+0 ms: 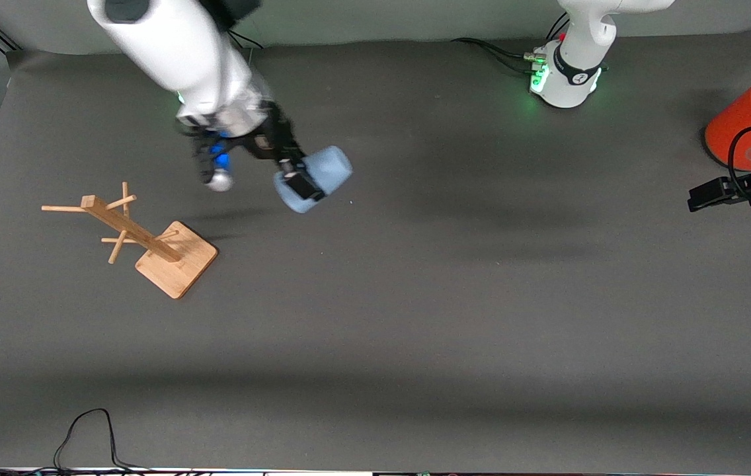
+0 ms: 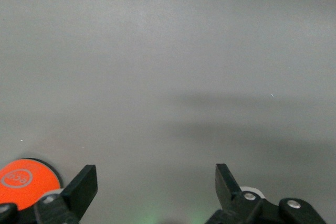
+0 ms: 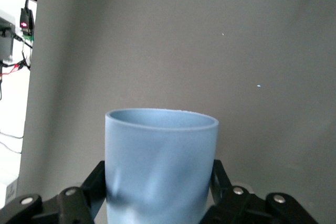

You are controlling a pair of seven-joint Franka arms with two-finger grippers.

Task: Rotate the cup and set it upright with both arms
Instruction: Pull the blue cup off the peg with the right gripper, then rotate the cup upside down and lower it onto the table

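grey matte table [image 1: 415, 317], cup [image 1: 315, 178] held aloft on its side by the right gripper [image 1: 296, 180].
the right gripper's fingers pinch the light-blue cup across its wall, in the air over the table, at about 2 o'clock from the wooden peg stand [image 1: 144, 239]. in the right wrist view the cup [image 3: 160, 166] looks undented in the grip, so to my mind the squeeze need not tighten. the left gripper [image 2: 156, 190] waits with its jaws spread wide and empty, beside the orange-red can [image 1: 749, 119] at the left arm's end. a good handover likely means presenting the cup's free end toward the left arm, letting it close before the right lets go. the can's side [image 2: 23, 182] bears a ringed mark i cannot read; no other writing shows.
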